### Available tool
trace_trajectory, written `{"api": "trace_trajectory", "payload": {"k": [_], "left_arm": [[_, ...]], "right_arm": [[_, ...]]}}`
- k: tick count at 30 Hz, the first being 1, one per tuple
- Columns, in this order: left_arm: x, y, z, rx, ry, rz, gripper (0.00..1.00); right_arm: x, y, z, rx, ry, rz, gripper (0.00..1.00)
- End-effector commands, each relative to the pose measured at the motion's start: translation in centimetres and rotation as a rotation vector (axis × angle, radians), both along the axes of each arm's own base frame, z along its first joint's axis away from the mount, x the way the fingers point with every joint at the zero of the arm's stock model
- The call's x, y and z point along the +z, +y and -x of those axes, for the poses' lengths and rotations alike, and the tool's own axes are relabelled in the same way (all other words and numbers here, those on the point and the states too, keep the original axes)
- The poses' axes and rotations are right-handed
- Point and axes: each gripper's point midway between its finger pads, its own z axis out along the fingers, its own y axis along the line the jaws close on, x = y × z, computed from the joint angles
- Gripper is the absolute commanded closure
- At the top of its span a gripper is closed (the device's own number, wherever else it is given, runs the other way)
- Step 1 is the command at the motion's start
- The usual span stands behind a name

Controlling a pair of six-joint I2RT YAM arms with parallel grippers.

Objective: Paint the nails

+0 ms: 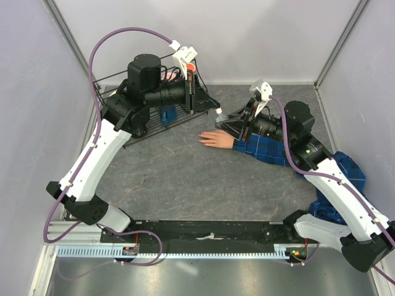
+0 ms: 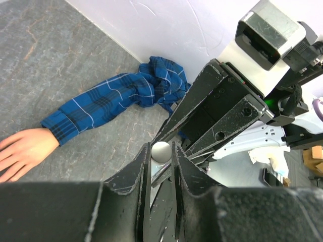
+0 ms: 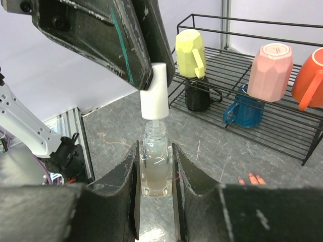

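Right gripper clamps polish bottle; left gripper pinches white cap, clear of neck at 12 o'clock. Nails at 4 o'clock appear unpainted; painting pending.

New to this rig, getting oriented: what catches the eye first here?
Mid-table, the right gripper clamps a small clear bottle while the left gripper holds its white cap just above the neck. Beside them a peach fake hand in a blue plaid sleeve lies flat; colourful mugs sit on a black rack at the back left.
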Motion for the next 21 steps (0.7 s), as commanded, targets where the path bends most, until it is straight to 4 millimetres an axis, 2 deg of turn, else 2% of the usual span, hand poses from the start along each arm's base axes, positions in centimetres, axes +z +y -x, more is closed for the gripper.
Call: {"api": "trace_trajectory", "payload": {"k": [1,21], "left_arm": [[2.02,0.42,-0.28,0.026,-0.094,0.018,0.98],[2.54,0.58,-1.14,0.069,-0.113,0.026,0.98]], "right_arm": [[2.74,-0.09,0.38,0.013,-0.076,-0.043,1.00],[2.80,-0.24,0.79,0.019,-0.086,-0.047,1.00]]}}
